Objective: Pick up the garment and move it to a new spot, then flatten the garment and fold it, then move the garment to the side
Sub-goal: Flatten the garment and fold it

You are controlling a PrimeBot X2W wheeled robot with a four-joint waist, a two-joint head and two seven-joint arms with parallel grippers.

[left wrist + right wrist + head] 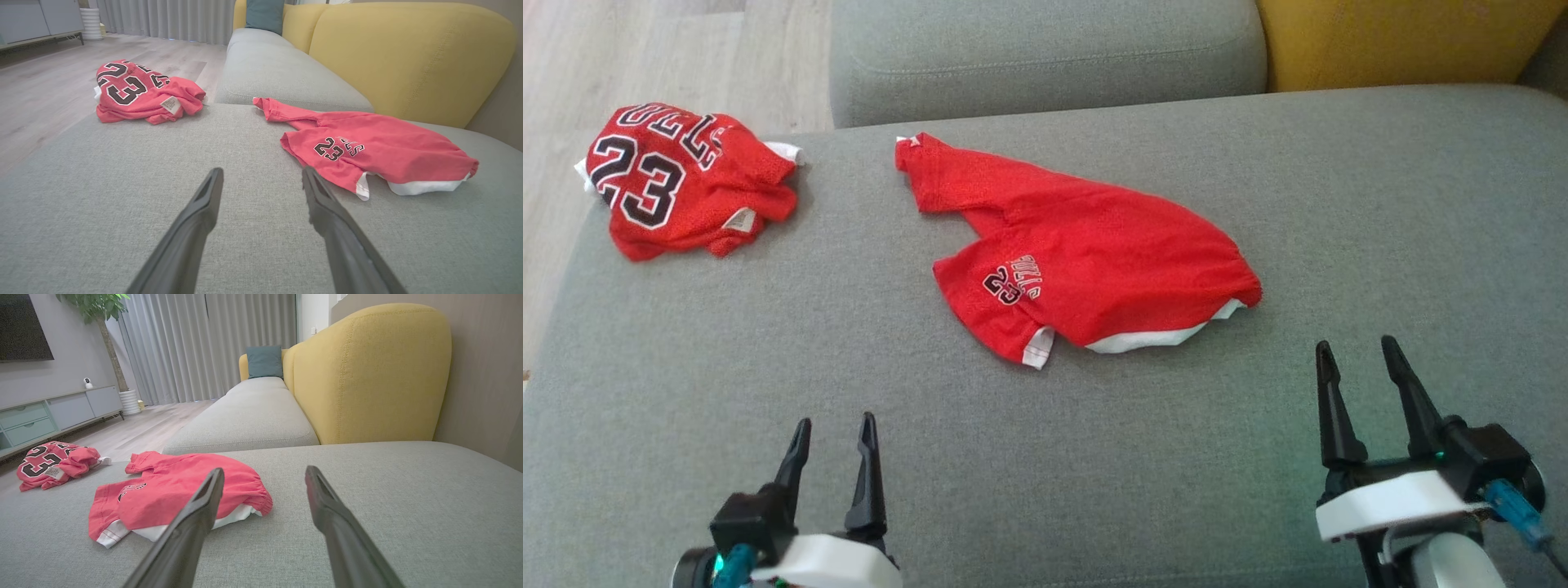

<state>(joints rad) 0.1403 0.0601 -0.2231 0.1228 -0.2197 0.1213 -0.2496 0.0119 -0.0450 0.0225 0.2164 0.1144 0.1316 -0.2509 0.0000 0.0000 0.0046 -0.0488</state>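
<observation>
Ahead, garment apart from right tool.

From above, the head camera looks down on the grey sofa seat, while both wrist cameras skim low across it toward the yellow backrest, all sharing the nearer red jersey.

grey sofa with a mustard yellow backrest, pale wood floor, long grey curtains behind

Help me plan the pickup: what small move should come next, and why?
Probably ease the right pincer forward toward the middle red jersey, at its white-edged near hem: that pincer stands open, empty, short of the cloth.
</observation>
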